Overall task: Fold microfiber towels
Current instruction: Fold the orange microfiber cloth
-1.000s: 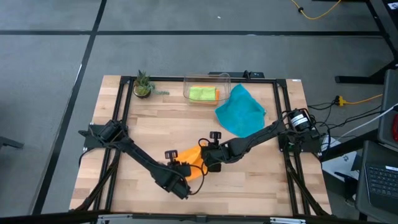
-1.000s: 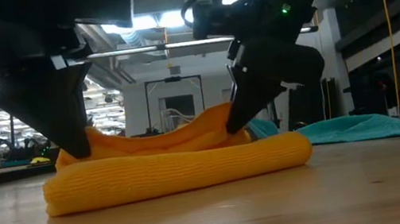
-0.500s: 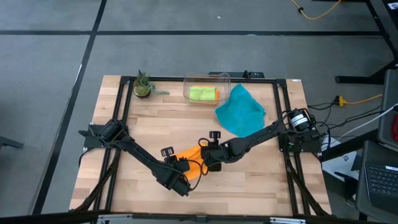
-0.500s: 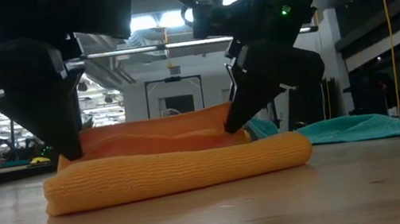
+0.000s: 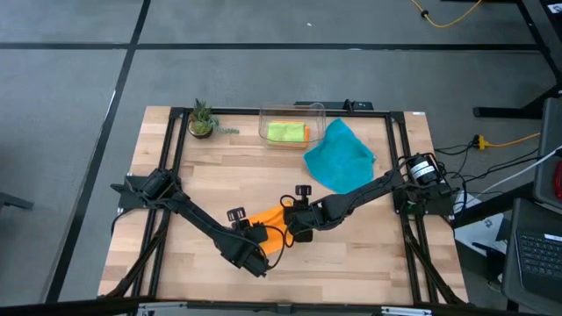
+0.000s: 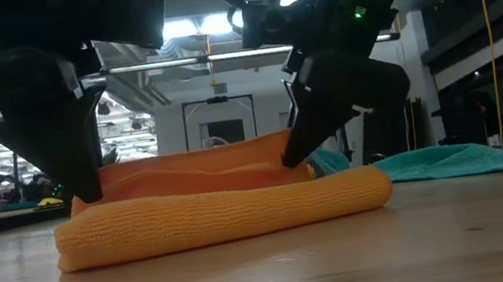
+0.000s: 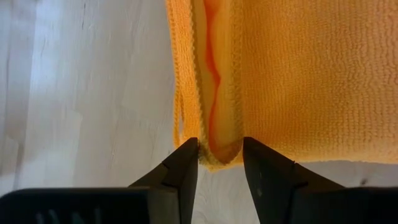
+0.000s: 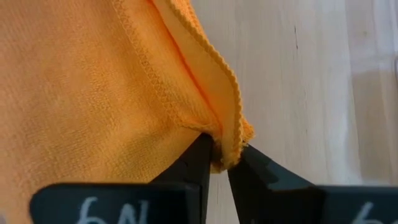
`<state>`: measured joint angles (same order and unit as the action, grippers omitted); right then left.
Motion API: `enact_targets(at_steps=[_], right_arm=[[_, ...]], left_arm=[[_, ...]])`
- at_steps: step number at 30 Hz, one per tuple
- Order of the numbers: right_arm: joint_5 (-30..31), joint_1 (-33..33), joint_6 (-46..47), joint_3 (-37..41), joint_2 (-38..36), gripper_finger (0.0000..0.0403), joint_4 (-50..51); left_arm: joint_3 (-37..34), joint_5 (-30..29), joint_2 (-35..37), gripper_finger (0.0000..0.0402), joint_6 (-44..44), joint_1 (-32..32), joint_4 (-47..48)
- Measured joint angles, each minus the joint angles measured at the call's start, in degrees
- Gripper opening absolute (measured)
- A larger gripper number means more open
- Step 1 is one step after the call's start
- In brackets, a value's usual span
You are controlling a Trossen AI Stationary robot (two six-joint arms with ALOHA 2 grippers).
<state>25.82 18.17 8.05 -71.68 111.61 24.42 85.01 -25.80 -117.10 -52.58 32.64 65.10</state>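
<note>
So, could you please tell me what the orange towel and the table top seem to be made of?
Orange towel: looks like soft knitted microfiber, matte, with a fine looped pile and stitched hems showing in the wrist views.
Table top: appears to be pale wood planks with visible grain and seams, a smooth, slightly glossy finish.

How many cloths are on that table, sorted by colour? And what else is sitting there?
Orange cloths: 2 (folded one between the arms, one in the bin)
Lime green cloths: 1, in the bin
Teal cloths: 1, spread on the table
Clear plastic bin: 1
Small potted plant: 1
Total: 6 things, 4 of them cloths
</note>
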Motion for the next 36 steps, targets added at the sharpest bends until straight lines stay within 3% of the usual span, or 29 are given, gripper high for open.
enact_targets(at_steps=[3,11,14,29,36], right_arm=[[0.0,0.0,-0.4,0.0,0.0,0.0088,0.0],[0.0,0.0,-1.0,0.0,0.0,0.0221,-0.4],[0.8,0.0,-0.9,0.0,0.0,0.0250,-0.1],[4.1,0.0,0.3,-2.7,0.0,0.0261,2.2],[0.8,2.6,5.7,-6.4,-1.3,0.0261,13.3]], left_arm=[[0.0,0.0,0.0,0.0121,0.0,0.0,0.0],[0.2,0.4,0.0,0.0121,0.1,0.0,0.3],[1.9,0.4,0.0,0.0120,0.1,0.0,2.9],[4.9,0.6,0.0,0.0118,-0.2,-0.1,7.7],[4.9,8.8,0.0,0.0118,-1.0,0.6,2.7]])
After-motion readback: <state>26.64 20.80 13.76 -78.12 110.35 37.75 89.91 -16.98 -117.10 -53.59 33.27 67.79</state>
